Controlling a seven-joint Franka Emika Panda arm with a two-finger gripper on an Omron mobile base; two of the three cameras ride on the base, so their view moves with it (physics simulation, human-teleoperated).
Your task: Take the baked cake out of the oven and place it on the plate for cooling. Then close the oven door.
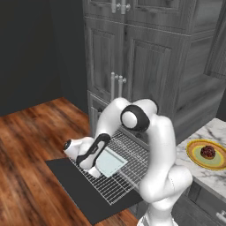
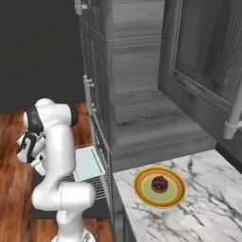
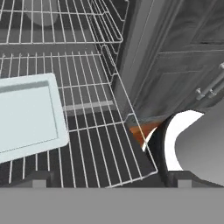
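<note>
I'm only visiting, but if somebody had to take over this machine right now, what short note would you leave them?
Pincer: open, holding nothing, low over the pulled-out wire rack.
Baked cake: already on the plate, on the marble counter.
Pale blue tray: lies on the rack, bare.
Oven door: folded down flat, open.
Done: cake moved to the plate.
Left: probably slide the rack back in, then lift the door shut.
</note>
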